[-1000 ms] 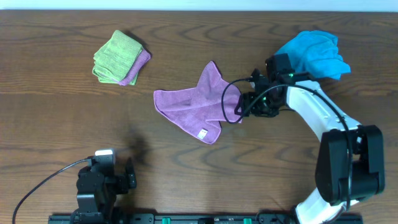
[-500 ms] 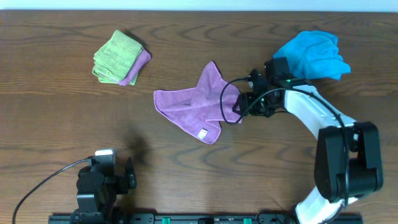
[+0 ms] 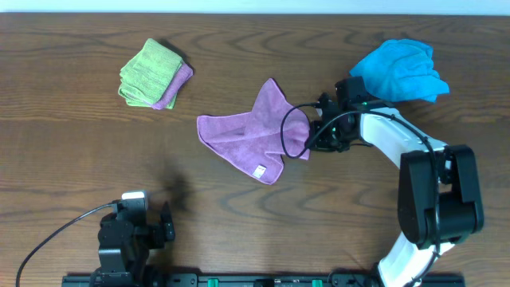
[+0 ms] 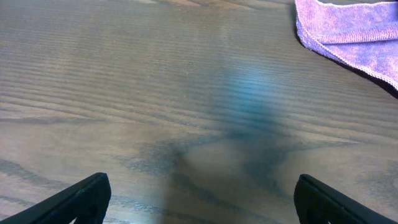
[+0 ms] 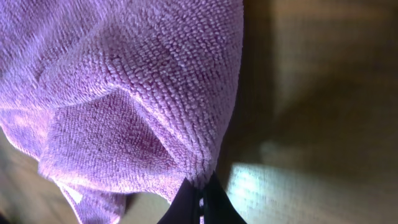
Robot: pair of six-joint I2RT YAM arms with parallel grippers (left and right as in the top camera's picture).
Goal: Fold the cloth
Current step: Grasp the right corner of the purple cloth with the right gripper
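Observation:
A purple cloth lies crumpled in the middle of the table, one point sticking up toward the back. My right gripper is at the cloth's right edge and shut on it. In the right wrist view the two black fingertips pinch the purple cloth at a corner of its hem. My left gripper hangs open over bare wood near the front left, and only the cloth's left corner shows in its view.
A folded green and purple stack sits at the back left. A bunched blue cloth lies at the back right, just behind the right arm. A black cable loops over the purple cloth.
The right gripper has slid slightly left onto the cloth's right edge and closed on it. The left arm has not moved.

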